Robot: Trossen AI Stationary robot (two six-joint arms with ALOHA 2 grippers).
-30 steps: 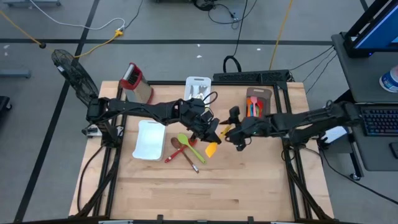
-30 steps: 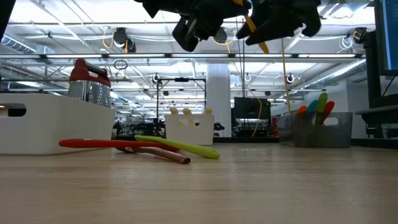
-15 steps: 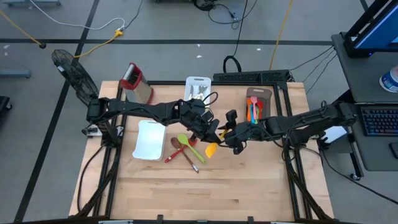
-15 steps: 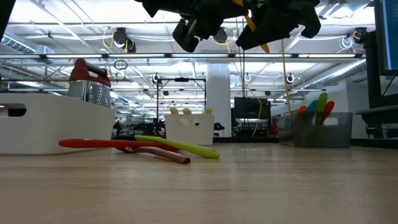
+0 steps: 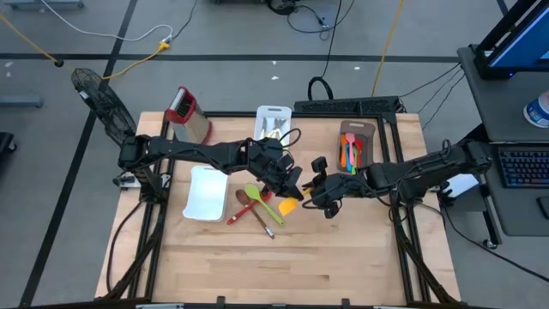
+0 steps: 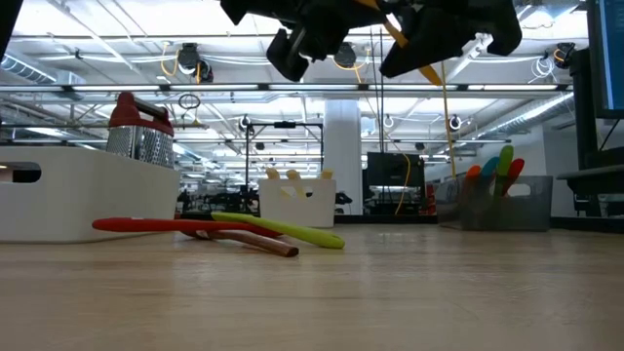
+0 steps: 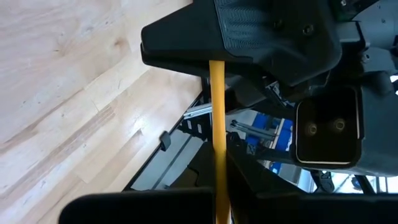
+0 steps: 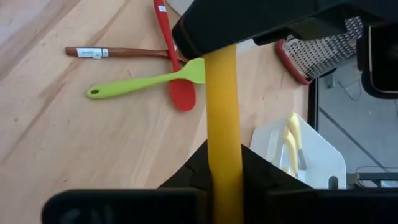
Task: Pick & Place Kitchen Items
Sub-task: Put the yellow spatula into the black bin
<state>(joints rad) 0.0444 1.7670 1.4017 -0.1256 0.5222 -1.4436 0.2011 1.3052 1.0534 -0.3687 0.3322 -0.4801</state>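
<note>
A yellow-handled spatula with an orange blade [image 5: 290,207] hangs in the air over the middle of the table. My left gripper [image 5: 291,184] and my right gripper [image 5: 316,190] meet there tip to tip, each shut on its handle. On the wood below lie a red spoon [image 8: 169,50], a green spatula [image 8: 146,81] and a brown-handled spoon [image 8: 118,52], crossing one another. My left gripper pinches the handle [image 7: 219,180] between its two fingers, on the blade's side of the other grip. It comes level from the table's left. The spatula is lifted clear of the table. My right gripper pinches the handle [image 8: 225,155] between its two fingers, farther from the blade. It comes slanting down from the table's right, and the handle runs forward out of the fingers to the other gripper [image 8: 249,25].
A white tray [image 5: 206,190] lies left of the loose utensils. A steel grater with a red top [image 5: 187,112] stands at the far left. A white bin [image 5: 273,120] stands at the far middle, and a brown tray [image 5: 352,146] with coloured utensils at the far right.
My right gripper has gone a little down and toward the table's front, still beside my left gripper, and its fingers have shut on the spatula's handle. The spatula has stayed in the air in my left gripper.
</note>
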